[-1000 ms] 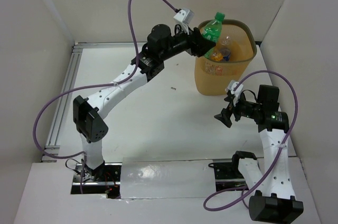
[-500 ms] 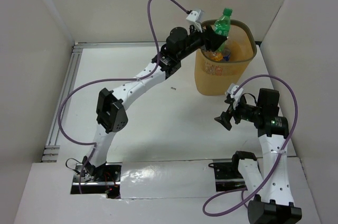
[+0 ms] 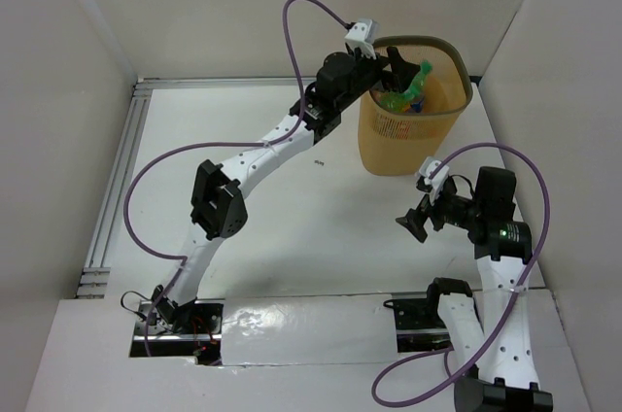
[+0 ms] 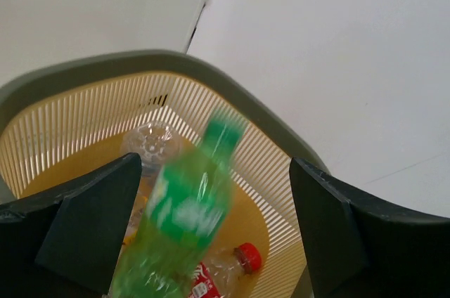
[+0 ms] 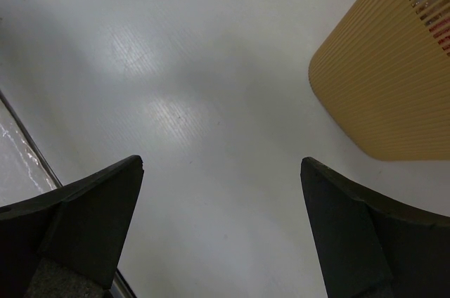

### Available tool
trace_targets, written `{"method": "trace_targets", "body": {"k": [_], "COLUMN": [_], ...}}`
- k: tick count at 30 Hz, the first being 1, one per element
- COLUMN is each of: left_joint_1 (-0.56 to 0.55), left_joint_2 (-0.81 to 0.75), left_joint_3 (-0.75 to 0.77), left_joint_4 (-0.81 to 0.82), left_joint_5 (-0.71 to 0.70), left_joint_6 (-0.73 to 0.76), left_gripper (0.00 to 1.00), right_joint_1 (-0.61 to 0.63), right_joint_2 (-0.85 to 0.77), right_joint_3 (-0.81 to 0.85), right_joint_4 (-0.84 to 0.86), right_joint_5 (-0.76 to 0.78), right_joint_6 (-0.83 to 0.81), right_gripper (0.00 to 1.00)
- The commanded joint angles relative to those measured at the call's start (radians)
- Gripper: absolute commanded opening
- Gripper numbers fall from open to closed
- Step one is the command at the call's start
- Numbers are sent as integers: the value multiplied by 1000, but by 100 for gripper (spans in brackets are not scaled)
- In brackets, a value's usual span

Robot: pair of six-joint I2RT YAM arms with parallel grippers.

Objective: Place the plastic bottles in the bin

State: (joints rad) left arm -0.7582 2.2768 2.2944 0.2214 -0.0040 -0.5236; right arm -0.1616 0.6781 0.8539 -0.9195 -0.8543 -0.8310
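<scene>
Green bottle (image 4: 184,221) now off left claw (image 4: 214,164)

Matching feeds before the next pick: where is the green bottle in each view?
Top external: green bottle tilted in the bin's mouth, upper centre-right.
Left wrist: green bottle blurred, lower centre, inside the bin.
Right wrist: not in it.
Shared landmark: the bin; right wrist shows its ribbed wall, upper right.

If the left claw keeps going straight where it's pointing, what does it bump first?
Probably the green bottle, blurred between the left gripper's open fingers; behind it, more bottles in the bin.
</scene>
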Motion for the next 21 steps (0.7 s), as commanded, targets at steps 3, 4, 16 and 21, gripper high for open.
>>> {"method": "trace_targets", "body": {"k": [3,4,16,21], "left_joint_1": [-9,-9,-9,13], "left_joint_2": [3,3,-471,-785], "left_joint_3": [92,92,-301,-636], "left_joint_4": [72,72,15,-74], "left_joint_5": [-5,5,47,38], "left_joint_6": [13,13,183,267], "left_gripper": [99,99,99,99], "right_joint_1": [-6,-6,-6,-15], "right_joint_2": [-11,-11,18,8], "right_joint_3": [-10,-10,-10,-29], "right_joint_4": [34,34,114,174], "right_joint_5": [6,6,87,150], "right_joint_6": [18,27,128,214], "right_gripper": [100,100,100,100]}}
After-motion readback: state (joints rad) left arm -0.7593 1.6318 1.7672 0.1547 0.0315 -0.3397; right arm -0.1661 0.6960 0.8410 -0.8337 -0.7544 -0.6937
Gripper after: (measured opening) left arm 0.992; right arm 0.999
